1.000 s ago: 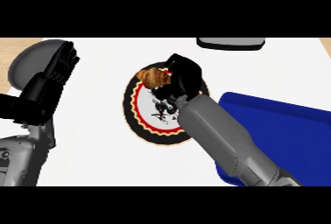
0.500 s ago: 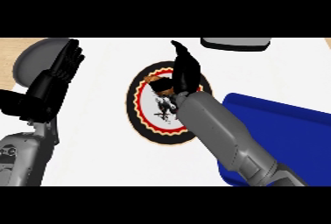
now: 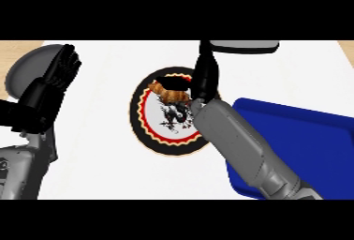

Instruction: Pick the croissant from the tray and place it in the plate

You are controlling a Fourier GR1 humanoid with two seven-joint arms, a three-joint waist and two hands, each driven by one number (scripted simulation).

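Your croissant (image 3: 173,95) is golden-brown, long axis left-right, on the plate's (image 3: 149,136) far part. Right hand (image 3: 204,75) fingers straight; left hand (image 3: 50,89) open.

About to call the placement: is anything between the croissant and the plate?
Nothing visible is. The croissant already lies on the upper part of the plate, with the right hand open beside it, fingers straight. The left hand rests open at the view's left.
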